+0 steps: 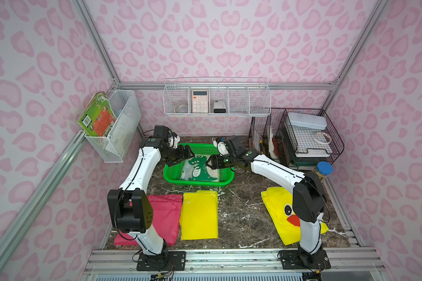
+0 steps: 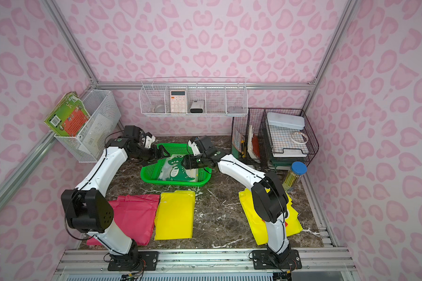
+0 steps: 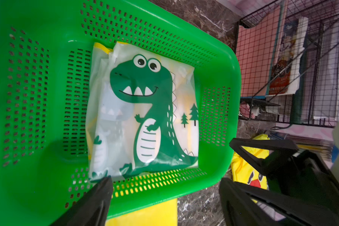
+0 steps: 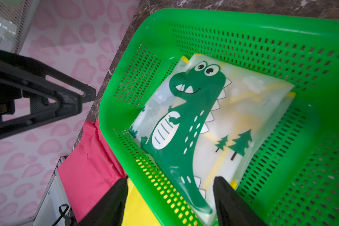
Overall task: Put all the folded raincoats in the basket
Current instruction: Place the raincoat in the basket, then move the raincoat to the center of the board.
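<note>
Left wrist view: the folded see-through dinosaur raincoat (image 3: 143, 113) lies in the green holey plastic basket (image 3: 219, 64). The left gripper (image 3: 164, 181) and right gripper (image 4: 170, 178) hang spread and empty, hiding its corners in both top views.

In both top views the right arm (image 1: 307, 202) covers much of the yellow duck raincoat (image 1: 275, 206), and the left arm (image 1: 129, 211) hides part of the pink raincoat (image 1: 165, 219). The left wrist view's edges cut off one end of the basket (image 3: 229, 64). The round thing in the white wire shelf's (image 1: 217, 113) end compartment is too small to tell.

Raincoat (image 1: 200, 170) flat in basket (image 1: 197, 183), basket twd table (image 1: 241, 214) rear — another coat (image 1: 199, 214) in front, rack (image 1: 263, 129) to rt.
</note>
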